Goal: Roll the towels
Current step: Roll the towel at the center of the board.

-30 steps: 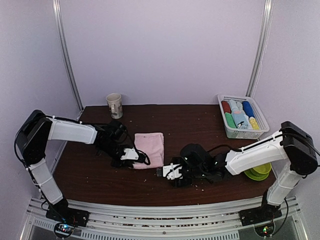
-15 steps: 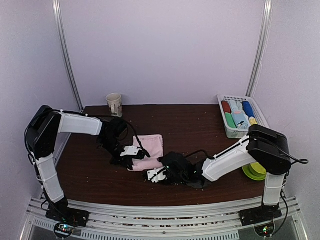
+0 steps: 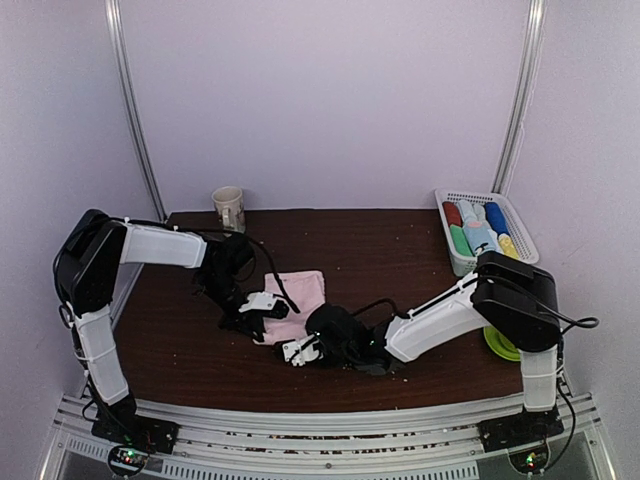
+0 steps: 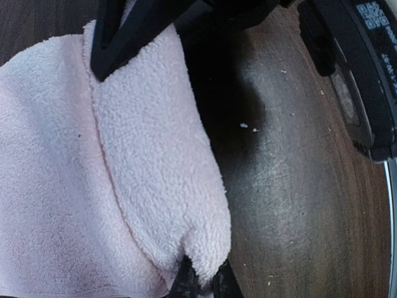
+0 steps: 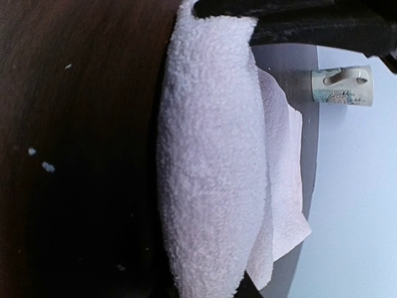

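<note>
Swinging leftward along the near edge of the table, the right arm has brought its gripper up to the near side of the pink towel point(image 3: 305, 290), and the towel's near-left edge has been lifted and doubled over since a second ago. The towel lies on the table point(image 3: 400, 255) a little left of the middle, closer to the near edge than the far one. In the left wrist view its folded border point(image 4: 142, 174) forms a thick, rounded lip over the flat layer. The right wrist view shows the same lip point(image 5: 211, 161) as a plump ridge.

The left gripper point(image 3: 268, 312) is closed tight on the towel's folded edge, fabric pinched between its fingertips point(image 4: 200, 282). The right gripper point(image 3: 297, 350) sits at the near end of the fold. Whether its jaws have closed on the cloth I cannot tell.

At the far right corner a white basket point(image 3: 448, 252) holds rolled towels point(image 3: 480, 232) in several colours. A mug point(image 3: 229, 208) stands at the far edge toward the left corner. A green dish point(image 3: 503, 345) shows near the right edge, partly hidden by the right arm.
</note>
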### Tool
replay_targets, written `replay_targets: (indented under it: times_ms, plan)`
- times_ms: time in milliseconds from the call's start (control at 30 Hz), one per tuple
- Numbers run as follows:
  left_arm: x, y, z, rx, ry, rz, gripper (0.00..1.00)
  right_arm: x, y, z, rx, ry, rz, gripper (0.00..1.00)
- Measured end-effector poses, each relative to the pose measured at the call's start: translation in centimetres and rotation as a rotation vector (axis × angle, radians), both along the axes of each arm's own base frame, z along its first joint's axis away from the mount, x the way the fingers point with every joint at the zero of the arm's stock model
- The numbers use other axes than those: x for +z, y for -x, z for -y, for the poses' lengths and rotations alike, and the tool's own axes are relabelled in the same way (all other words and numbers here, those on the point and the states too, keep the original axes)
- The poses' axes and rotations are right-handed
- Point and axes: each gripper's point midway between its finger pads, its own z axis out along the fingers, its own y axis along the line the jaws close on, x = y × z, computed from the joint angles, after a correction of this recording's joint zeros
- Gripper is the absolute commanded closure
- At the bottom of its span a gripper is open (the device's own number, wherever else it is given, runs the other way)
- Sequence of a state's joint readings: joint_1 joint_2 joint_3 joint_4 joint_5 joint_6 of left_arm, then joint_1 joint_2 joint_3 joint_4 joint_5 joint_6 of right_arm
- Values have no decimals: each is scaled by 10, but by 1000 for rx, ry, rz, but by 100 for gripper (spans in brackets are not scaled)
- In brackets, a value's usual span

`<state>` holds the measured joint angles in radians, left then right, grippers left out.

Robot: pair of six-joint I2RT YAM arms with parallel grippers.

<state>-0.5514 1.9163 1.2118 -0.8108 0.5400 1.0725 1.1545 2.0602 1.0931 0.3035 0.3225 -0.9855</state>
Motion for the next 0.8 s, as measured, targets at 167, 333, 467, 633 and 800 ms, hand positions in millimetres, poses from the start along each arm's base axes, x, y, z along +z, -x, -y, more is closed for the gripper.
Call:
replay_targets:
  times_ms: [167, 333, 467, 633, 800]
  plan:
    - [0, -1, -1, 3, -1, -2, 100, -6, 3, 2, -11, 12, -39, 100]
    - [1, -2, -3, 15, 2, -7, 78, -7, 7, -1, -24, 1, -110, 100]
    - [4, 0, -10, 29, 1, 11, 55, -7, 9, -5, -35, -29, -193, 100]
    - [14, 7, -25, 46, -5, 90, 41, -9, 11, -7, -55, -74, -310, 100]
    - [22, 10, -39, 70, 2, 210, 41, -9, 10, -10, -75, -92, -444, 100]
